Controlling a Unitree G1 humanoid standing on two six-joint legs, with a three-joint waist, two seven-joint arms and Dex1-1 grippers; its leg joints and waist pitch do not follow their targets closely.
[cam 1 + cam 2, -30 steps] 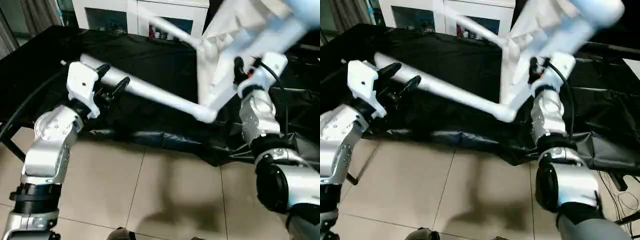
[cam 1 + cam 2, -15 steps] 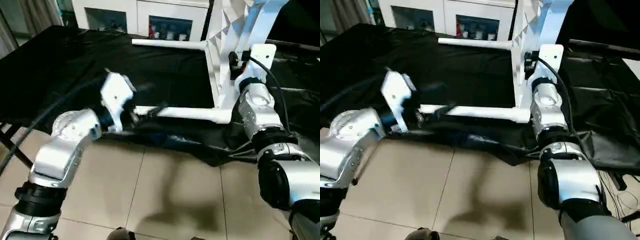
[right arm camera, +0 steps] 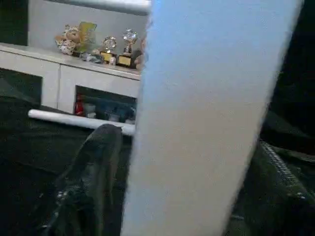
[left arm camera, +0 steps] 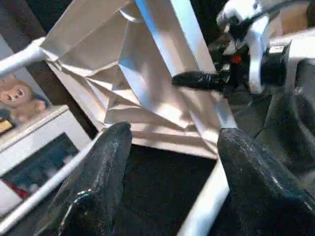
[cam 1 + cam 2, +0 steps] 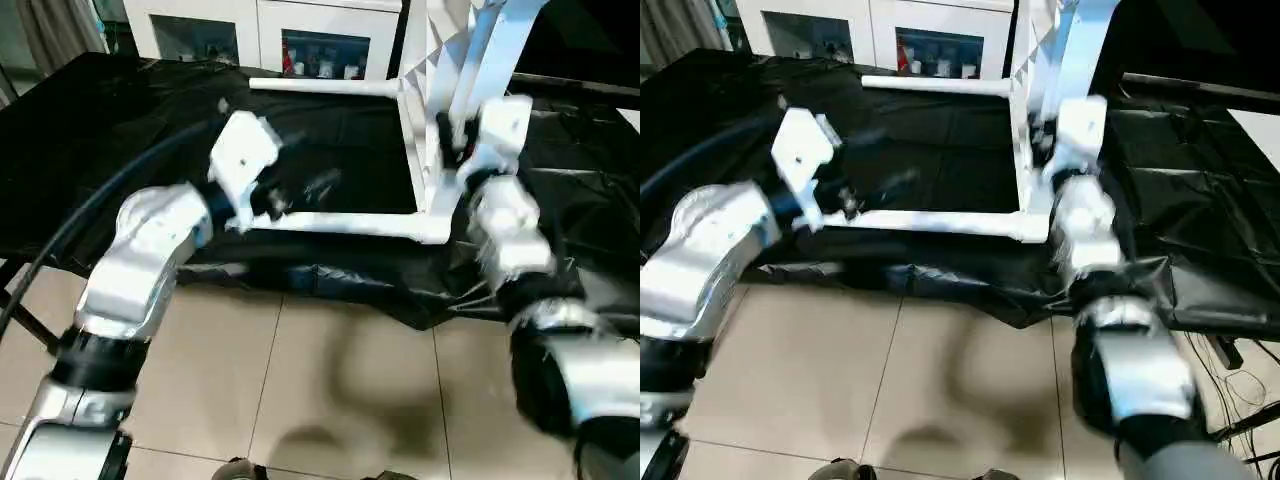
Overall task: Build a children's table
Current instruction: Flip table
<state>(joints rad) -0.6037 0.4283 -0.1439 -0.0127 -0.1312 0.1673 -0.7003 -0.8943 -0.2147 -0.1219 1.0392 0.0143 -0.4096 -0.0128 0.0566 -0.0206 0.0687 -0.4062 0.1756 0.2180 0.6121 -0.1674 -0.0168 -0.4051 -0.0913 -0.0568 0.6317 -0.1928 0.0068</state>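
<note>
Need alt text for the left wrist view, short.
Two black fingers of the left end effector stand apart, framing the white tabletop's ribbed underside on edge. A white table leg runs between them; the right end effector reaches toward the top.

Looked like a home-style room set up for robot recording. Floor (image 5: 330, 390) was beige ceramic tile with grout lines. A white cabinet (image 5: 270, 30) with glass-front compartments stood at the back, small bottles or jars inside. On its top sat a teddy bear (image 3: 69, 39) and small trophies (image 3: 120, 49). Work surface was covered with black cloth (image 5: 1200, 230) hanging over the edge. Loose cables (image 5: 1240, 385) lay on the floor at the right.
</note>
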